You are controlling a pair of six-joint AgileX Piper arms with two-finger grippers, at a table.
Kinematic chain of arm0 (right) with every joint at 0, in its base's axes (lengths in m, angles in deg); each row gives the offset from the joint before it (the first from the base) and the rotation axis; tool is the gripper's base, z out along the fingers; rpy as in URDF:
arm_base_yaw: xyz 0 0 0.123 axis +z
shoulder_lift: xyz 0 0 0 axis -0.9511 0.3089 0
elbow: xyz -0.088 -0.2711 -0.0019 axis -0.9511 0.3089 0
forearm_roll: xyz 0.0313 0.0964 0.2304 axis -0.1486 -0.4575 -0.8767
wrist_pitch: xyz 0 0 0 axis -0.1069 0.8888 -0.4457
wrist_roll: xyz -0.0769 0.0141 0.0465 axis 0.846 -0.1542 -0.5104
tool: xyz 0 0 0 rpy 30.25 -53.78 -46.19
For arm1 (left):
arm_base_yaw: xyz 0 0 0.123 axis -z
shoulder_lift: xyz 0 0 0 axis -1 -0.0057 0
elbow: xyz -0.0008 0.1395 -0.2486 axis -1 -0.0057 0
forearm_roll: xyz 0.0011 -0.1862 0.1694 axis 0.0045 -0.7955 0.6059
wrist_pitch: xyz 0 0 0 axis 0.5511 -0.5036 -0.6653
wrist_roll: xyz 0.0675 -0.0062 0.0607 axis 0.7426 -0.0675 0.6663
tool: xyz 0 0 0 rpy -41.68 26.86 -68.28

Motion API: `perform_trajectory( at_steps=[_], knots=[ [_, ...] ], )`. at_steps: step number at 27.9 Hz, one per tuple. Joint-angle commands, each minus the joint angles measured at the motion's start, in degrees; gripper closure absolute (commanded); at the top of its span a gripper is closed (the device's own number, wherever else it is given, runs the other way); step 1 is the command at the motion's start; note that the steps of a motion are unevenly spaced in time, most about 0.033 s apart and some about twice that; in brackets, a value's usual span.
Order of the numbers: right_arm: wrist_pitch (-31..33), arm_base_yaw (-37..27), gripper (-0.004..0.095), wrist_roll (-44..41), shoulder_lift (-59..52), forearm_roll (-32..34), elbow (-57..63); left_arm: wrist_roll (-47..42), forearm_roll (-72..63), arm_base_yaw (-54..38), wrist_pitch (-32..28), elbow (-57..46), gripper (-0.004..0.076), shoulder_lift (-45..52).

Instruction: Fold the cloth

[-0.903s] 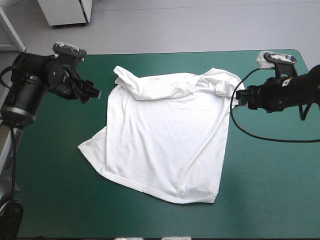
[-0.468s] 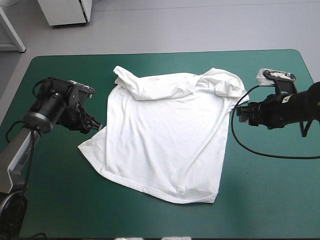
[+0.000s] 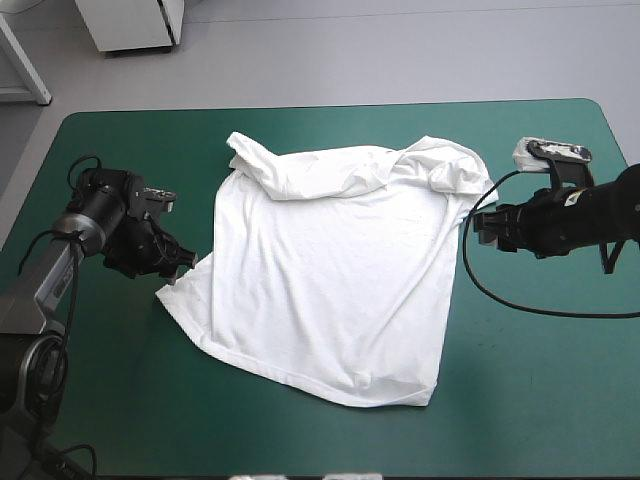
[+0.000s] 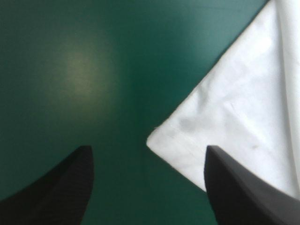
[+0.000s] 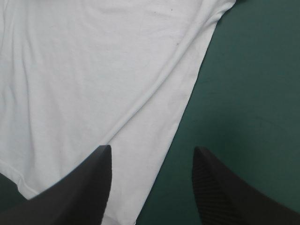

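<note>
T-shirt (image 3: 330, 280), white and short-sleeved, is lying spread nearly flat on the teal-green cover (image 3: 540, 380), its far end rumpled. At the T-shirt's left corner, the left gripper (image 3: 180, 265) is standing with fingers parted, the corner lying between them. At the T-shirt's right edge, the right gripper (image 3: 478, 227) is likewise gaping, hovering high beside that edge.

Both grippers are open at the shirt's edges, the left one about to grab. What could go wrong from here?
1. The corner of the T-shirt barely reaches the middle between the open fingers of the left gripper; closing may pinch only the tip, which could slip out on the lift.
2. The far edge is bunched and folded over; folding now would likely trap those creases.
3. The right gripper holds nothing yet, so lifting the left alone may drag the shirt askew.
</note>
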Motion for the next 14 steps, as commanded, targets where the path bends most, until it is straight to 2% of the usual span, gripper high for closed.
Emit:
perform_trajectory(
  at_steps=[1,5,11,14],
  knots=[
    [-0.24,-0.02,0.0422,0.62,-1.71,-1.04,-1.34,-0.01,-0.62,-0.11,-2.77,-2.46,0.0231,1.86],
    [-0.24,-0.02,0.0422,0.62,-1.71,-1.04,-1.34,-0.01,-0.84,-0.11,-7.53,-5.33,0.0231,1.72],
    [-0.24,-0.02,0.0422,0.62,-1.71,-1.04,-1.34,1.39,-1.58,-0.11,-8.45,-5.66,0.0241,-1.55],
    [-0.24,-0.02,0.0447,0.62,-1.71,-0.55,-1.34,0.96,-1.7,-0.11,-8.03,-5.66,0.0411,-3.21]
  ],
)
